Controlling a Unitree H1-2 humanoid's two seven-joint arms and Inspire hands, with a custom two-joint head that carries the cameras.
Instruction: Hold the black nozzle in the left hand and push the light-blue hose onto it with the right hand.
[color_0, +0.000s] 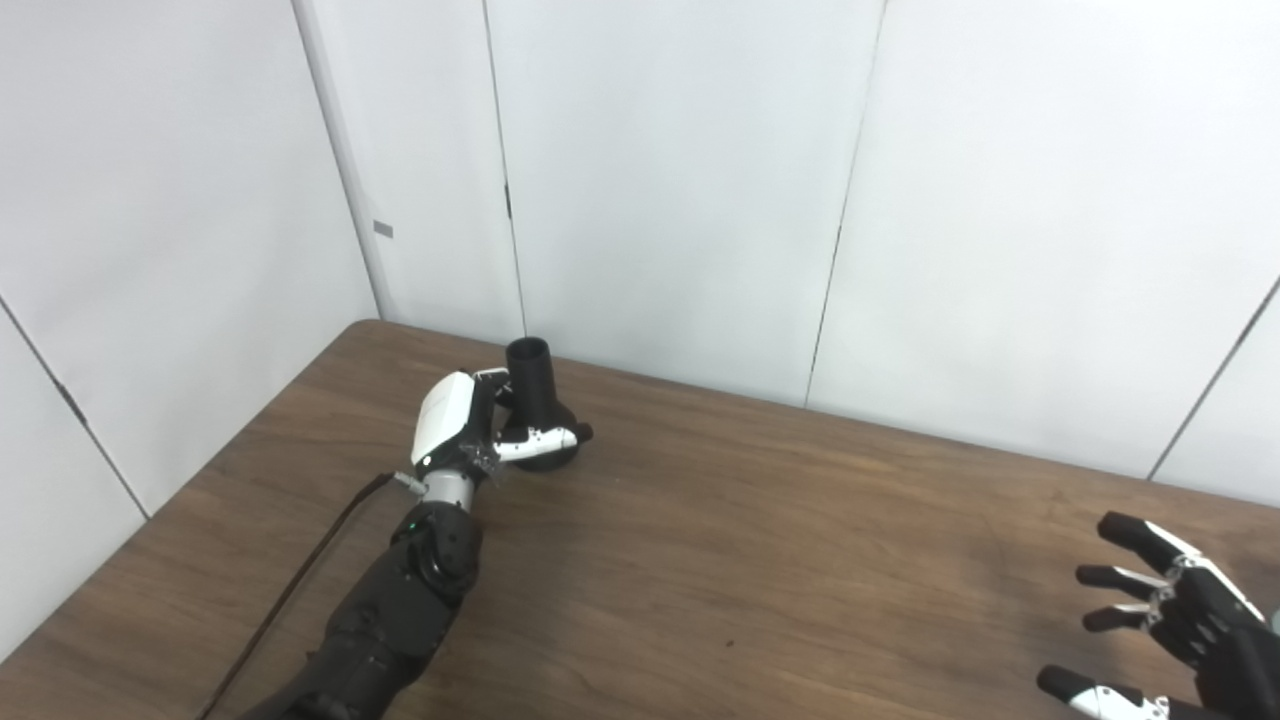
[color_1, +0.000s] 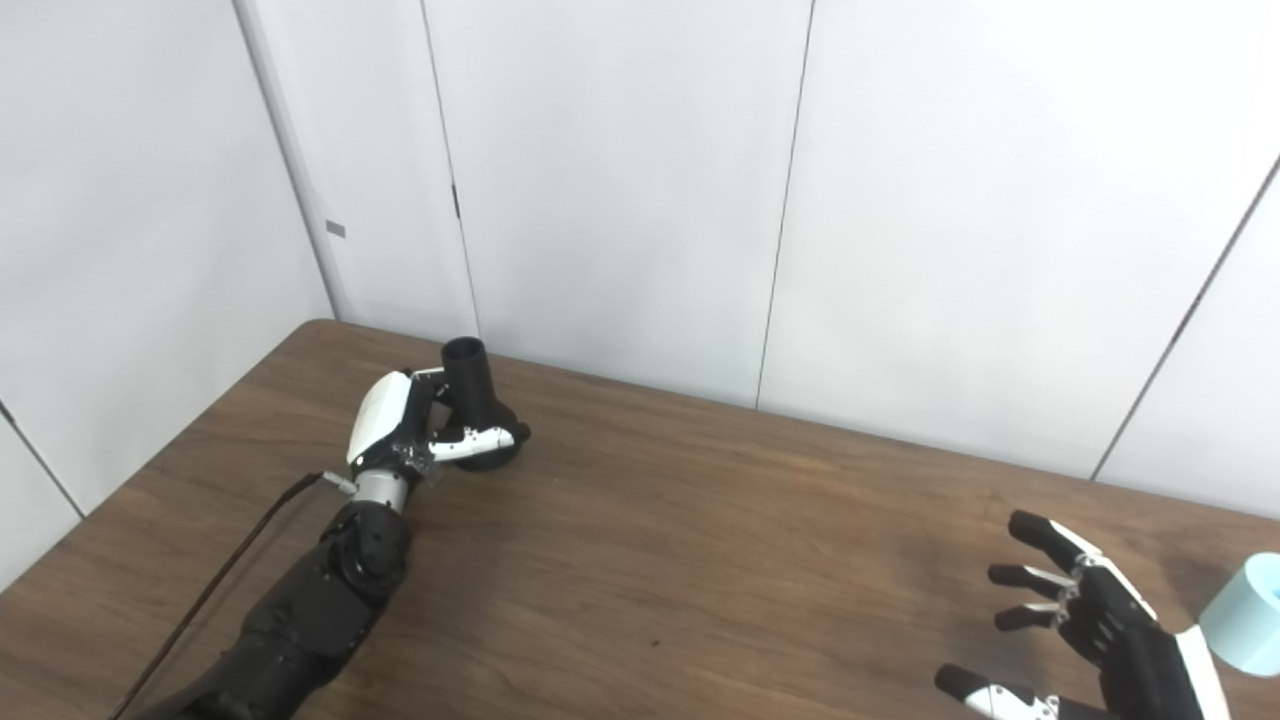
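Observation:
The black nozzle (color_0: 538, 405) stands upright on its wide base at the far left of the brown table (color_0: 760, 560), open mouth up. My left hand (color_0: 470, 425) is right against it, thumb stretched across the front of the base and fingers behind the neck, not closed tight; the nozzle rests on the table. The light-blue hose (color_1: 1245, 612) shows clearly only in the right eye view, at the right edge of the table. My right hand (color_1: 1085, 630) is open with fingers spread, empty, just left of the hose and not touching it.
White wall panels (color_0: 660, 180) stand close behind the table's far edge. A dark cable (color_0: 300, 575) runs along my left forearm over the table's left side.

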